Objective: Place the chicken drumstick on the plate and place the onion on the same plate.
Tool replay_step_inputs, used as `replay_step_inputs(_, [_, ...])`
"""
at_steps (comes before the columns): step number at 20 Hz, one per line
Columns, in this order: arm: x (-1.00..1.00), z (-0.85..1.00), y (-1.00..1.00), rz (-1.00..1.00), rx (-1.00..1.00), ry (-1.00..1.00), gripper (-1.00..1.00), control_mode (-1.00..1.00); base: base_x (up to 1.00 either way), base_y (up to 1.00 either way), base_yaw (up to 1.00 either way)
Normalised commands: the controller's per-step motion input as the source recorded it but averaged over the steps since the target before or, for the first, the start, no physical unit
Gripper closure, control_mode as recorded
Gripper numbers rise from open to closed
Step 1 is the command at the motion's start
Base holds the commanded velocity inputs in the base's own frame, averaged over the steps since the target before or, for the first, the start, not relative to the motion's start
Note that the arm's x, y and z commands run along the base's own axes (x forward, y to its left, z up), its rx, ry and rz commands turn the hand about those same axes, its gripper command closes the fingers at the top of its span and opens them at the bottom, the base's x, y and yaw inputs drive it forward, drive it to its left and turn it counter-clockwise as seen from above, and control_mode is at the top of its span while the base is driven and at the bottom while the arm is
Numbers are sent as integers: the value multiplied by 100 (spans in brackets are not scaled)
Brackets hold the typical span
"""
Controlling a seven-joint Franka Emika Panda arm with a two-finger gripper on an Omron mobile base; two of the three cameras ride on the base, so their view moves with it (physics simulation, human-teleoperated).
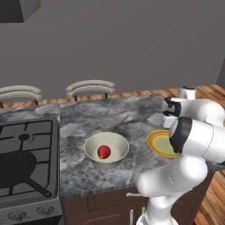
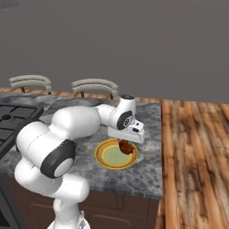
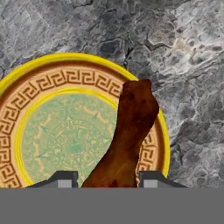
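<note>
The worktop (image 3: 192,65) under the jaws looks like polished stone, grey marble with dark and pale veins. The plate (image 3: 52,83) below the jaws seems glazed ceramic, with a shiny yellow rim, a printed brown key pattern and a matt pale green centre. The chicken drumstick (image 3: 131,127) between the jaws has a rough, dark brown, roasted skin. Far to one side of the jaws, the onion (image 1: 103,152) is glossy red, inside a smooth cream bowl (image 1: 93,147). The floor (image 2: 197,143) is brown wooden planks. The stove (image 1: 26,154) looks like dark matt metal.
</note>
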Motion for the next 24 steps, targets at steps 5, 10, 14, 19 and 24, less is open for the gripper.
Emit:
replay_step_inputs(5, [5, -23, 0, 0, 0, 5, 100, -100, 0, 0, 0])
replay_step_inputs(10, [12, -31, 0, 0, 0, 3, 100, -100, 0, 0, 0])
replay_step_inputs(14, [16, -34, 0, 0, 0, 0, 100, -100, 0, 0, 0])
replay_step_inputs(19, [11, -23, 0, 0, 0, 0, 100, -100, 0, 0, 0])
replay_step_inputs(24, [12, -11, 0, 0, 0, 0, 100, -100, 0, 0, 0])
